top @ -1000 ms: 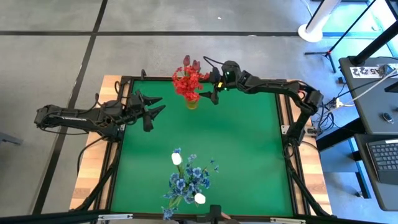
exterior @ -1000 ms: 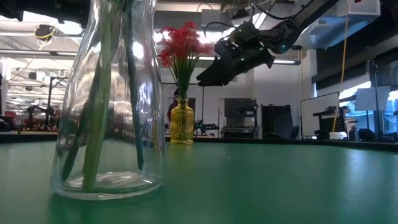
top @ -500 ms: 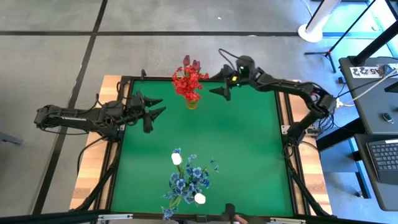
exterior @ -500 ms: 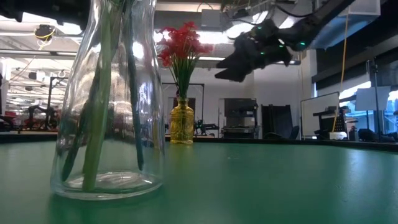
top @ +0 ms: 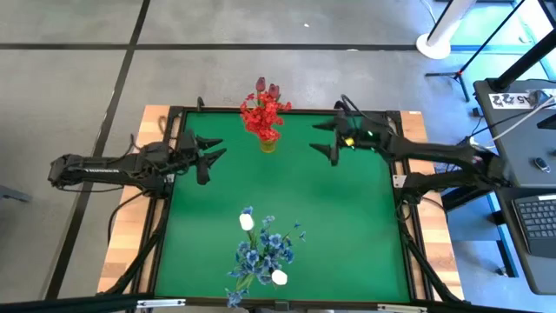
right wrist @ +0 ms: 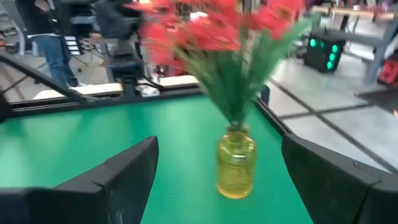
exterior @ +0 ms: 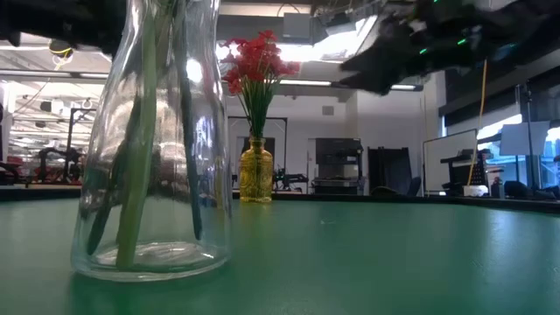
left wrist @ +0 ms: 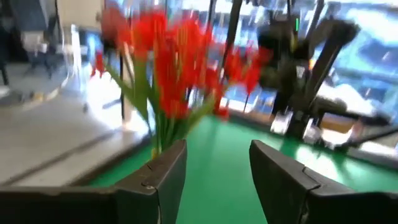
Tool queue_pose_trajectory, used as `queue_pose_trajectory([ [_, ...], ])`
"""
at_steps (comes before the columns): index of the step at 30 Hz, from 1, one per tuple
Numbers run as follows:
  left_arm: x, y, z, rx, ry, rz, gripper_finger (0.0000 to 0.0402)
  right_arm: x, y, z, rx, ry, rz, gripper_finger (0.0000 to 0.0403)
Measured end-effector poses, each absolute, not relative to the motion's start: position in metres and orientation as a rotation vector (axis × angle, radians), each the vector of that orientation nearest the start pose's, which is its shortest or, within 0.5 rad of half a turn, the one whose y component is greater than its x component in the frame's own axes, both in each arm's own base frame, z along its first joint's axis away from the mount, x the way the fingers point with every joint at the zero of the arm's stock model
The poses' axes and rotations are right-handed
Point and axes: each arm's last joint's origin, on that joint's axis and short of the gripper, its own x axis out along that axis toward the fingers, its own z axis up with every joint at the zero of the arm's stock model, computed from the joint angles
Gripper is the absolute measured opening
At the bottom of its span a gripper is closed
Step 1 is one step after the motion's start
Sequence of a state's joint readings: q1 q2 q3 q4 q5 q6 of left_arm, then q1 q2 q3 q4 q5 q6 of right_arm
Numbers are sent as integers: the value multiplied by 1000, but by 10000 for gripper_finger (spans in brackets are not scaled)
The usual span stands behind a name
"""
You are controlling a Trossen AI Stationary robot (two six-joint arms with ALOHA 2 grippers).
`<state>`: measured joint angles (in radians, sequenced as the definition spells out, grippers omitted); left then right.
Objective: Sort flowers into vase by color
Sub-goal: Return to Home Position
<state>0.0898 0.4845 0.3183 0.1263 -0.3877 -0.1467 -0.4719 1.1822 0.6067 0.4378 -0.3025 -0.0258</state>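
Observation:
Red flowers (top: 263,113) stand upright in a small yellow vase (top: 268,145) at the table's far edge; the low view shows the flowers (exterior: 256,63) and the yellow vase (exterior: 255,172) too. Blue sprays (top: 263,250) and white buds (top: 247,223) stand in a clear glass vase (exterior: 153,140) at the near edge. My left gripper (top: 217,149) hovers open to the left of the yellow vase, pointing at it. My right gripper (top: 324,142) hovers open to its right, nothing between its fingers.
The green table top (top: 347,226) lies bare between the two vases and toward the right edge. A black frame (top: 401,200) rims the table. The room beyond the far edge holds a person (right wrist: 59,50) and equipment.
My right gripper has drawn back from the red flowers toward the table's right edge and a little toward the near edge, staying open. The flowers and both vases stand as before.

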Motion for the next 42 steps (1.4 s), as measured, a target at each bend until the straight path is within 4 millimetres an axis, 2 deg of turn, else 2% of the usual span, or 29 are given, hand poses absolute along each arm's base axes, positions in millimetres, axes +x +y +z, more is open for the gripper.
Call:
queue_pose_trajectory([
  [3, 117, 21, 252, -111, -82, 445, 164, 210, -83, 257, 3, 84, -165, 340],
  [5, 110, 19, 257, -94, -129, 396, 159, 195, -74, 256, 17, 40, -180, 340],
  [10, 96, 16, 261, -87, -173, 327, 146, 163, -62, 239, 83, -75, -227, 340],
  [13, 94, 15, 259, -87, -159, 325, 139, 149, -57, 228, 78, -112, -242, 340],
  [17, 94, 15, 257, -86, -144, 325, 130, 138, -53, 224, 69, -152, -251, 328],
  [20, 97, 16, 248, -89, -118, 327, 122, 128, -50, 227, 56, -160, -282, 300],
  [24, 99, 16, 233, -115, -116, 336, 115, 113, -44, 234, 20, -159, -304, 241],
  [30, 100, 17, 205, -151, -136, 360, 101, 92, -36, 233, 6, -152, -334, 131],
  [36, 100, 17, 186, -223, -129, 362, 69, 77, -28, 233, -73, -199, -266, 21],
  [38, 100, 17, 184, -232, -129, 362, 54, 76, -27, 229, -97, -224, -245, 7],
  [42, 100, 17, 179, -231, -119, 363, 19, 81, -29, 214, -96, -221, -235, 19],
])
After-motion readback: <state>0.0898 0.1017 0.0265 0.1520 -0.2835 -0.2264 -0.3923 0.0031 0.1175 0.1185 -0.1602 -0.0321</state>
